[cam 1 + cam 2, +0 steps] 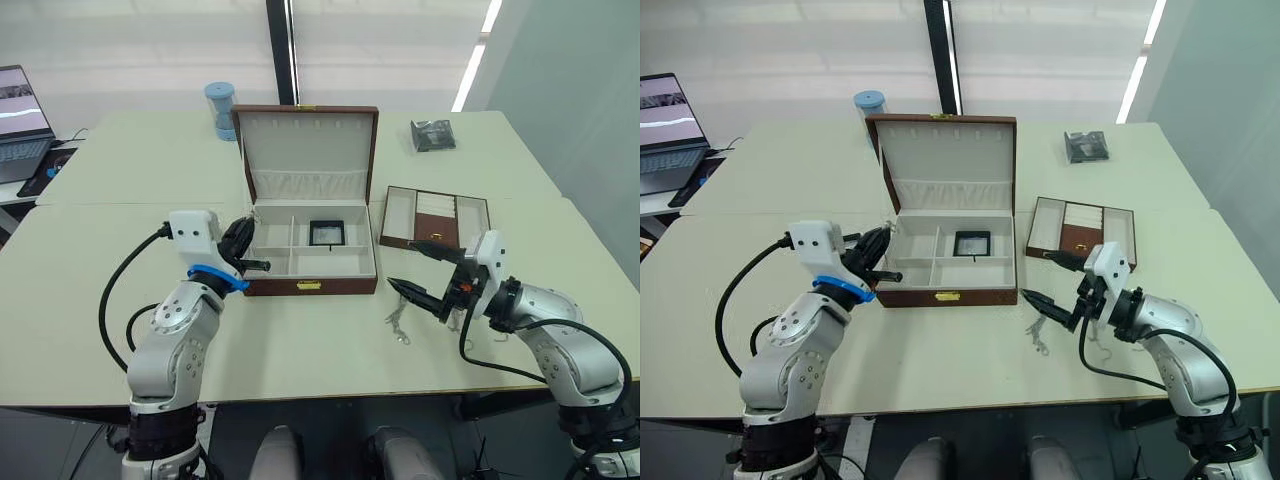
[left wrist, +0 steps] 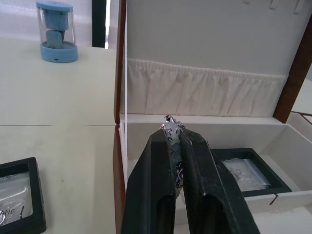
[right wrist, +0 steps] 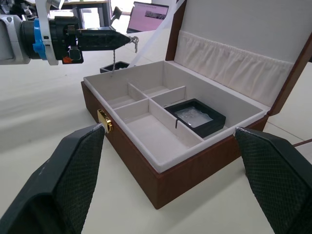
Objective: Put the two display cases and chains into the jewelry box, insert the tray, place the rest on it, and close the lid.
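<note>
The jewelry box (image 1: 330, 286) stands open at mid-table with its lid (image 1: 305, 150) upright. One display case (image 1: 327, 232) lies in a rear compartment. A second display case (image 2: 17, 192) sits on the table just left of the box. My left gripper (image 1: 262, 265) is shut on a thin silvery chain (image 3: 113, 61) that dangles over the box's left wall. My right gripper (image 1: 403, 263) is open, hovering right of the box's front corner. Another chain (image 1: 397, 322) lies on the table beneath it. The tray (image 1: 391, 212) rests right of the box.
A dark crinkly packet (image 1: 433, 134) lies at the back right of the table. A blue hourglass-shaped object (image 1: 220, 108) stands behind the box's left side. A laptop (image 1: 20, 120) sits on a separate surface at far left.
</note>
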Robot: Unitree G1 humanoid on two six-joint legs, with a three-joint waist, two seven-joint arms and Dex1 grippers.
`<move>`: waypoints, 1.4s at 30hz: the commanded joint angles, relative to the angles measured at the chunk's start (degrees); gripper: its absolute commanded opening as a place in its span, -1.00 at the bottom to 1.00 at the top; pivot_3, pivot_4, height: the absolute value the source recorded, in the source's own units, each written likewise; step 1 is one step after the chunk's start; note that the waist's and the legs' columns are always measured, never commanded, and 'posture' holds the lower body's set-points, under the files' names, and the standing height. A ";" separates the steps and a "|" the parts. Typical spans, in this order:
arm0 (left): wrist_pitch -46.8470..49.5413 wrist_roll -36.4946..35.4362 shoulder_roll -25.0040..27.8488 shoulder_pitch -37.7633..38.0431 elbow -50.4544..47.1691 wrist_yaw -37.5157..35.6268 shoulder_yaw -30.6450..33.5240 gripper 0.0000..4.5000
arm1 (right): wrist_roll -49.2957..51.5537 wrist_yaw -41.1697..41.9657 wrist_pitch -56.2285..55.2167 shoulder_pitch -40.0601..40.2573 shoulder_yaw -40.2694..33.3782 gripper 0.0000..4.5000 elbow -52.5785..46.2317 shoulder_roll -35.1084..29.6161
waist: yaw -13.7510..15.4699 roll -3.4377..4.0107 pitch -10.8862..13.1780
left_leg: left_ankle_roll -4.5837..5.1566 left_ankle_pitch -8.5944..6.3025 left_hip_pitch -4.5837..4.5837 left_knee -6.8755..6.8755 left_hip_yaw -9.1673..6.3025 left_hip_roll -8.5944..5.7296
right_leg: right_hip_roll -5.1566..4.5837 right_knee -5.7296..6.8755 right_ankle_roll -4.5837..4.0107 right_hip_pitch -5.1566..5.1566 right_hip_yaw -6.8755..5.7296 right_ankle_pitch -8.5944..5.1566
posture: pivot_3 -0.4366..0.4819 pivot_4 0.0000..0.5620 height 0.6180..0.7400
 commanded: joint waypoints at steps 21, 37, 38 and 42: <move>-8.72 7.15 -2.64 -13.94 20.37 0.25 -2.12 -0.99 | 1.01 -4.88 1.22 3.67 -2.53 1.00 -6.63 0.11 | 0.08 0.00 0.00 | -0.01 0.01 -0.18 0.01 0.13 0.01 | 0.08 -0.03 0.02 -0.13 -0.06 0.02 | -0.05 -0.47 1.00; -9.41 7.06 -3.01 -13.57 20.55 -0.16 -1.96 -0.14 | 0.82 -5.04 1.13 3.97 -2.24 1.00 -6.49 0.04 | 0.09 0.00 0.00 | -0.02 0.01 -0.19 0.01 0.15 0.02 | 0.08 -0.03 0.03 -0.13 -0.07 0.02 | -0.05 -0.47 1.00; -9.32 7.02 -3.08 -13.48 20.39 -0.21 -2.00 -0.03 | 0.82 -4.99 1.12 3.89 -2.21 1.00 -6.41 0.04 | 0.09 0.00 0.00 | -0.02 0.01 -0.19 0.01 0.15 0.02 | 0.08 -0.03 0.03 -0.12 -0.07 0.02 | -0.05 -0.47 1.00; -9.20 6.94 -3.28 -13.42 20.20 -0.37 -1.99 0.53 | 0.70 -4.79 1.05 3.43 -2.09 1.00 -6.07 0.00 | 0.09 0.00 0.00 | -0.02 0.01 -0.19 0.01 0.16 0.02 | 0.08 -0.03 0.03 -0.13 -0.07 0.02 | -0.05 -0.47 1.00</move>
